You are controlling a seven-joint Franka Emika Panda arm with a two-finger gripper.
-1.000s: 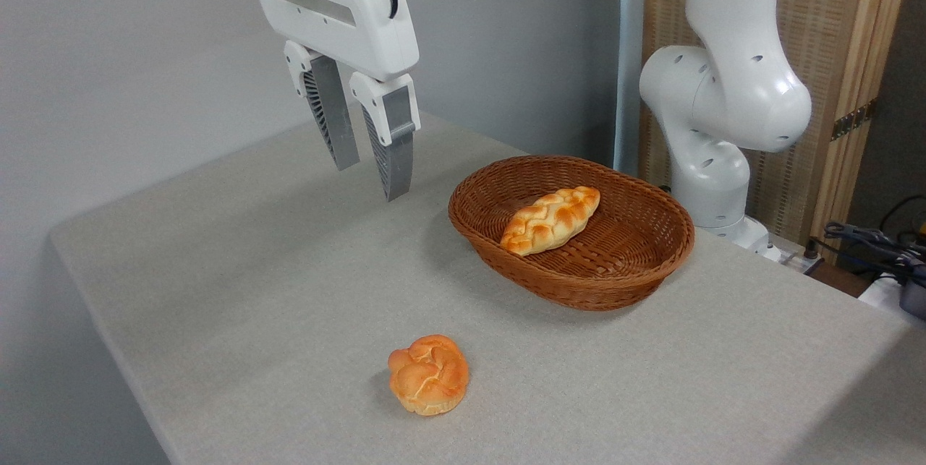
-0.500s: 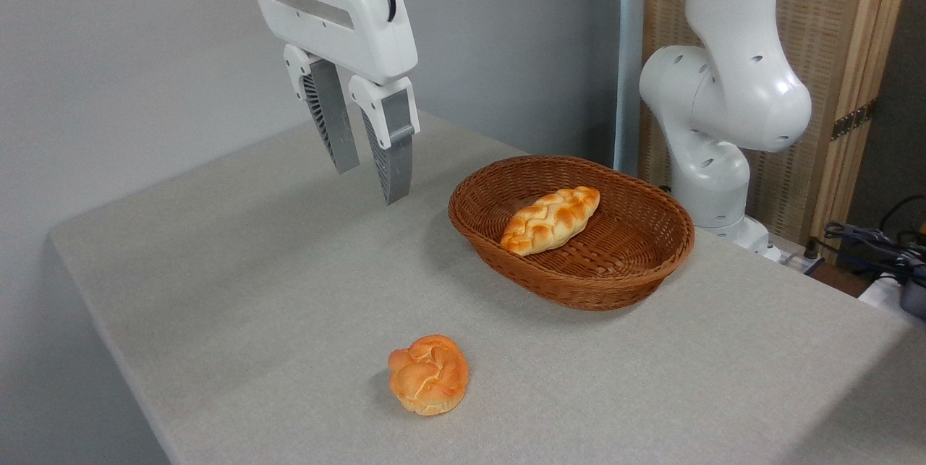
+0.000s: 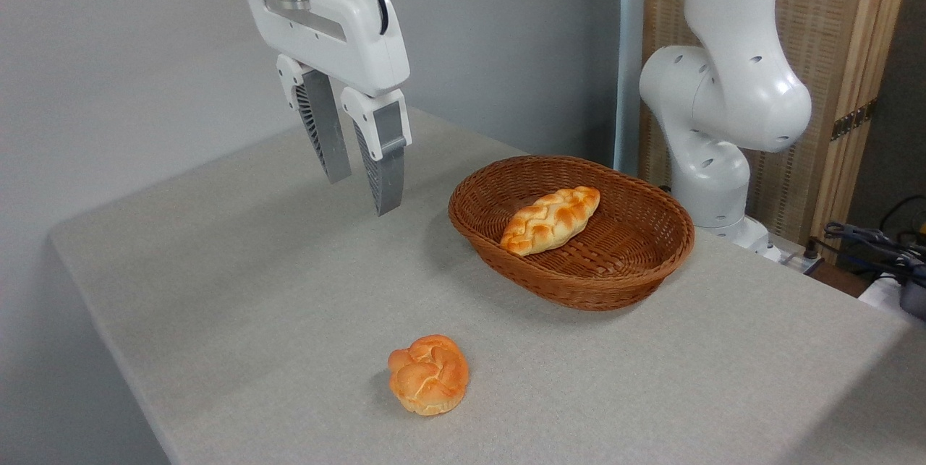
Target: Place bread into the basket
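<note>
Nearest on the grey tabletop point(image 3: 239, 320) sits a round knotted bun point(image 3: 428, 374), its underside hidden. Beyond it the bread point(image 3: 550, 219) lies inside the wicker basket point(image 3: 579, 284), whose near wall hides part of the floor beneath the loaf. Left of the basket the tool point(image 3: 362, 194) hangs above the tabletop (fingers fully open, holding nothing), its mount cut off by the top edge.

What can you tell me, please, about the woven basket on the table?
The wicker basket is an oval of reddish-brown woven strands, shallow, with sides flaring outward to a thicker braided rim. It sits upright on the grey table, right of centre, close to the robot's white base. A braided loaf lies inside, slanted across the floor toward the near-left wall. Nothing else touches it.
</note>
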